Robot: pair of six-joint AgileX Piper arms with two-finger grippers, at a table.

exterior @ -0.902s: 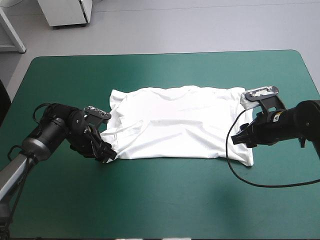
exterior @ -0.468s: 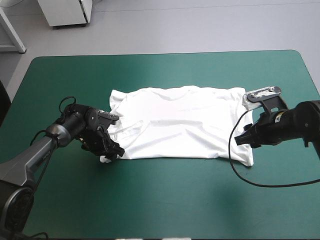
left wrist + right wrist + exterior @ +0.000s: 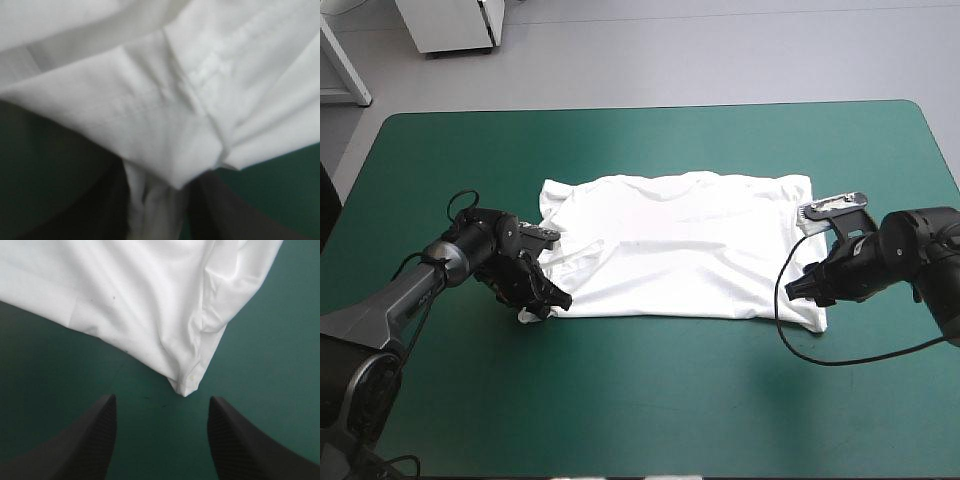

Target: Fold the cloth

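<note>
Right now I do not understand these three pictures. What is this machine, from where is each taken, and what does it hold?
It is a robot with two arms at a table with a teal-green cover. One picture looks down from above; the other two come from a camera on each wrist. A white T-shirt lies spread flat. The left gripper has its fingers shut on the shirt's near left corner. The right gripper is open; the near right corner lies ahead of its fingers, not held.
</note>
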